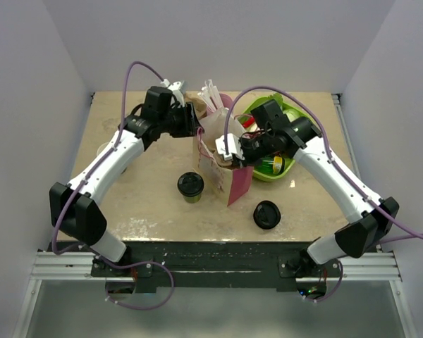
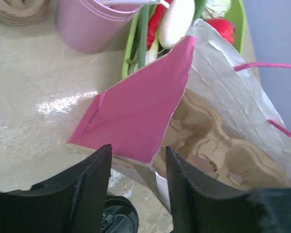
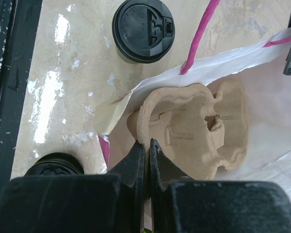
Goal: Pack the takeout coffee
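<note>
- From above, the takeout coffee stands on the table just left of the pink bag, outside it, its black lid on and a little olive green showing beneath
- The bag stands open mid-table. The left gripper is at its far-left side and the right gripper at its right rim, but neither set of fingers can be made out from up here
- A separate black lid lies nearer the front edge, right of the bag. I cannot tell whether anything sits under it
- Behind the bag are a pink cup and a green bowl, both partly hidden by the arms
- In the left wrist view, the black fingers stand well apart, with the bag's pink flap between them and no grip on it that I can see
- A brown pulp cup carrier lies inside the bag, cut off at the right. Only a sliver of the coffee's lid shows at the bottom edge
- In the right wrist view, the fingers are pressed together, seemingly pinching the carrier's edge inside the bag; the pulp between them is hard to see
- The coffee sits beyond the rim, seen from above, with a pink handle beside it
</note>
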